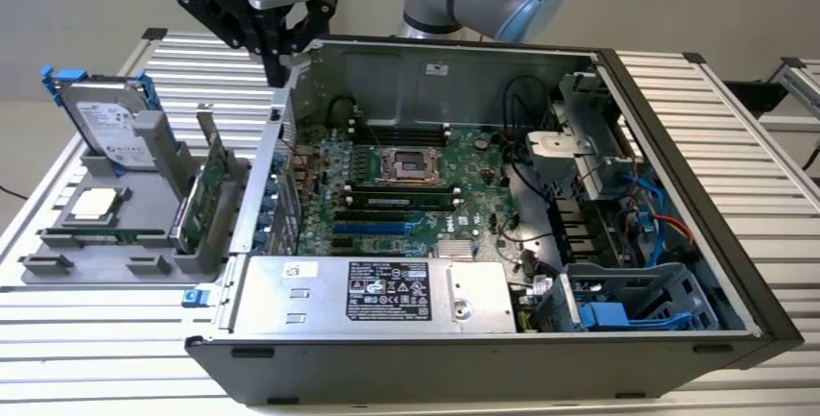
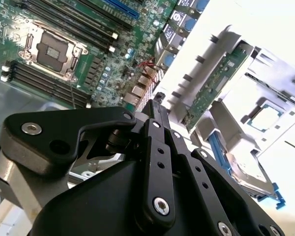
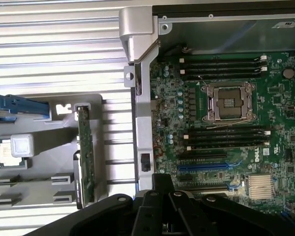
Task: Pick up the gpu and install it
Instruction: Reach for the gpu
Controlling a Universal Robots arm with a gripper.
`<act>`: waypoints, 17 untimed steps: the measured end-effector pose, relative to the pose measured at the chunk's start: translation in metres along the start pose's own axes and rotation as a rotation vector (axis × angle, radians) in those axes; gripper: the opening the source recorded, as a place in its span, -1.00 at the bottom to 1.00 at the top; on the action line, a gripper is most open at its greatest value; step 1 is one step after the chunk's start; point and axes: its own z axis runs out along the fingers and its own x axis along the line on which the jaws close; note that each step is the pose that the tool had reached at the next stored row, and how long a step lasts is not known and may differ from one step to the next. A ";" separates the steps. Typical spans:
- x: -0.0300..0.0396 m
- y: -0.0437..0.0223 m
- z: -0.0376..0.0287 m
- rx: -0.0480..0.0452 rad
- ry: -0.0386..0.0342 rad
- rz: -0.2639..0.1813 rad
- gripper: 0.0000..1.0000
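The gpu point(image 1: 211, 185) is a green card standing on edge in a slot of the grey holder point(image 1: 77, 262), at the exterior view's left of the open computer case. It shows edge-on in the first wrist view point(image 3: 86, 157) and slanted in the second wrist view point(image 2: 214, 83). My gripper point(image 1: 276, 72) hangs above the case's side wall, higher than the gpu and apart from it. Its black fingers point(image 2: 155, 110) are shut together with nothing between them. The tips also show in the first wrist view point(image 3: 162, 179).
The holder also carries a silver hard drive with blue rails point(image 1: 109, 123) and a processor chip point(image 1: 92, 205). Inside the case lie the motherboard point(image 1: 384, 185), its expansion slots point(image 3: 206, 164), a power supply point(image 1: 372, 291) and a blue drive cage point(image 1: 628, 305). Everything rests on a ribbed metal table point(image 1: 115, 339).
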 end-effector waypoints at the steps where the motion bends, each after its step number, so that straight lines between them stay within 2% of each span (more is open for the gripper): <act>1: 0.0008 -0.0001 0.0000 0.0000 0.0000 0.000 -1.00; 17: 0.0182 -0.0017 -0.0004 0.0000 0.0000 0.000 -1.00</act>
